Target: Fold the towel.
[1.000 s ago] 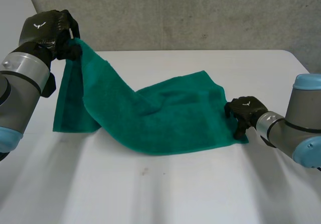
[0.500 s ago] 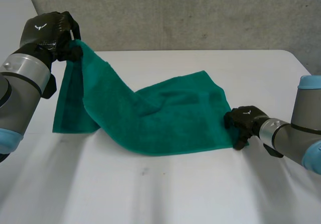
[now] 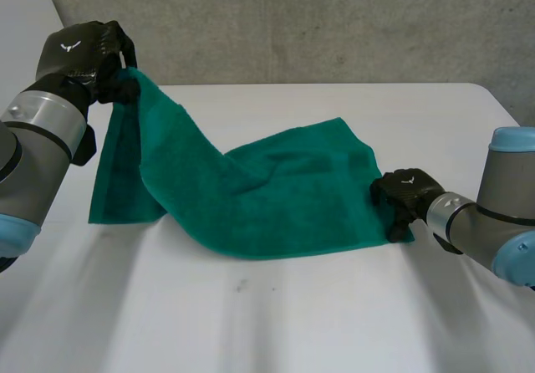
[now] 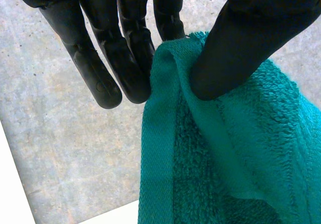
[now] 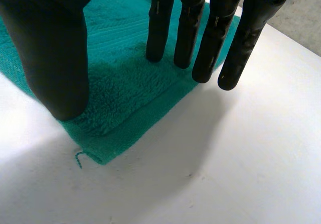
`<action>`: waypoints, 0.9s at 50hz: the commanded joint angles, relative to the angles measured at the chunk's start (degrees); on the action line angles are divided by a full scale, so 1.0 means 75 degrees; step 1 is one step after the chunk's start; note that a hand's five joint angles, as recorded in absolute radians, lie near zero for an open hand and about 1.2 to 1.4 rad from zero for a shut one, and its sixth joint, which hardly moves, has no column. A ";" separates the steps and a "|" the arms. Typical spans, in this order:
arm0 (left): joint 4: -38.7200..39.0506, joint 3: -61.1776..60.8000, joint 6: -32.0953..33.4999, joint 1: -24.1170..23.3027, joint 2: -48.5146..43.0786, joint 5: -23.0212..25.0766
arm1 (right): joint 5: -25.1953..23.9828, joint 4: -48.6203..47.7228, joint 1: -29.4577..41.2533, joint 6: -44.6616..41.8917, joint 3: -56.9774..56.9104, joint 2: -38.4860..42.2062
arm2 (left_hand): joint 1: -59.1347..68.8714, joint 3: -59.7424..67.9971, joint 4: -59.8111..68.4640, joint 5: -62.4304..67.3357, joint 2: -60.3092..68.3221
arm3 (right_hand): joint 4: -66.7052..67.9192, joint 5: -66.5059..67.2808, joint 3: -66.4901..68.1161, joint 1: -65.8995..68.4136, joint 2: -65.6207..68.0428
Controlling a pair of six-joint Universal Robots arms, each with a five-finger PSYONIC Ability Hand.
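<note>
Left hand (image 3: 79, 51) is up high, off the towel's far-left end, and it hasn't budged from half a second ago. The same corner of the teal towel (image 3: 267, 197) is lifted clear of the white table (image 3: 334, 323). From the left wrist you can see the grip: the thumb (image 4: 235, 48) squeezes the hemmed edge against the fingers (image 4: 125, 58), a firm pinch on the cloth. From that corner the towel drapes down in a slope and flattens out on the table, one flap hanging below the raised corner. Its shape is as it was.

Now the other end. The right hand (image 3: 399, 193) has slid back a touch toward the towel since the last frame and sits at the near-right corner, with a sliver of cloth showing beside it again. Its wrist camera shows the fingers (image 5: 200, 33) straight and spread above the terry, the thumb (image 5: 55, 58) just inside the hem, nothing curled round the cloth. That corner (image 5: 108, 148) lies flat on the table, a loose thread (image 5: 78, 158) trailing off its tip.
</note>
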 commanded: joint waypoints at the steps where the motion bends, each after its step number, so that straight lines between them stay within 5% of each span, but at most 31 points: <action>1: 0.0000 -0.0011 0.0000 -0.0004 -0.0014 0.0000 | 0.0007 0.0007 0.0000 0.0006 -0.0057 0.0129 | 0.2038 0.1538 0.1531 0.2012 0.1506 | 0.0824 0.0761 0.0808 0.1459 0.0813; 26: 0.0000 -0.0023 0.0000 -0.0028 -0.0026 0.0000 | 0.0125 -0.0743 0.0023 0.0112 -0.0162 0.0106 | 0.2038 0.1538 0.1531 0.2012 0.1506 | 0.3829 0.3767 0.3813 0.4464 0.3819; 29: 0.0000 -0.0023 0.0000 -0.0028 -0.0026 0.0000 | 0.0125 -0.0755 0.0023 0.0123 -0.0221 0.0152 | 0.2038 0.1538 0.1531 0.2012 0.1506 | 0.6078 0.6016 0.6062 0.6713 0.6068; 36: 0.0000 -0.0023 0.0012 -0.0028 -0.0026 -0.0012 | 0.0441 -0.0767 -0.0036 0.0241 -0.0350 0.0082 | 0.2038 0.1538 0.1531 0.2012 0.1506 | 0.6086 0.6024 0.6071 0.6721 0.6076; 41: -0.0047 -0.0011 0.0000 -0.0004 -0.0003 0.0000 | 0.0851 -0.0521 -0.0106 0.0264 -0.0291 -0.1101 | 0.2038 0.1538 0.1531 0.2012 0.1506 | 0.6086 0.6024 0.6071 0.6721 0.6076; 45: -0.0362 -0.0023 0.0024 0.0007 0.0079 0.0000 | 0.0933 0.1035 -0.0129 -0.0402 -0.0232 -0.2564 | 0.2038 0.1538 0.1531 0.2012 0.1506 | 0.6086 0.6024 0.6071 0.6721 0.6076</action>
